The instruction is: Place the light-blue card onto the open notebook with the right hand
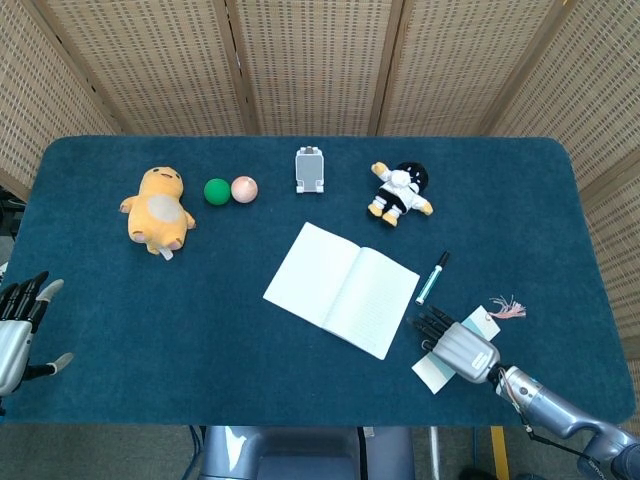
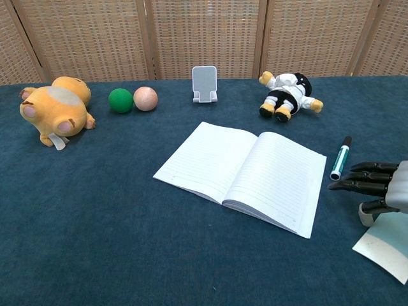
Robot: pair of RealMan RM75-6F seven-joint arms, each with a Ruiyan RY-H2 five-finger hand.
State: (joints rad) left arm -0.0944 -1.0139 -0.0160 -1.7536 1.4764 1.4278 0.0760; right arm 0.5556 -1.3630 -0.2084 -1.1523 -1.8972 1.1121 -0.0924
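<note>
Right hand [image 1: 458, 345] sits low over the near right part of the dark blue felt table [image 1: 230, 310], palm down, dark fingers [image 2: 357, 176] stretched out and pointing left toward the open white lined notebook [image 1: 342, 288]. The fingers are extended and slightly apart; the thumb [image 2: 368, 209] curls down at the near edge of the hand. The light-blue rectangular paper card [image 2: 389, 243] lies bowed on the felt partly under the hand, its near corner sticking out toward the table edge. Cannot tell from either view whether the thumb or palm presses on the card or only hovers above it; no pinch is visible.

The card is to the right of the notebook and apart from it. The notebook lies open at table centre, pages up, turned at an angle.

A green-and-white marker pen with black cap [image 1: 433, 277] lies between the notebook's right edge and the hand, just beyond the fingertips. The card's far end, with a pink tassel [image 1: 497, 311], lies just right of the hand.

Far row, left to right: yellow plush animal [image 1: 158, 209], green ball [image 1: 217, 191] touching a peach-coloured ball [image 1: 244, 188], grey phone stand [image 1: 310, 169], black-and-white plush doll [image 1: 400, 192].

Left hand [image 1: 18, 325] is at the near left edge, off the felt, fingers spread, holding nothing.
</note>
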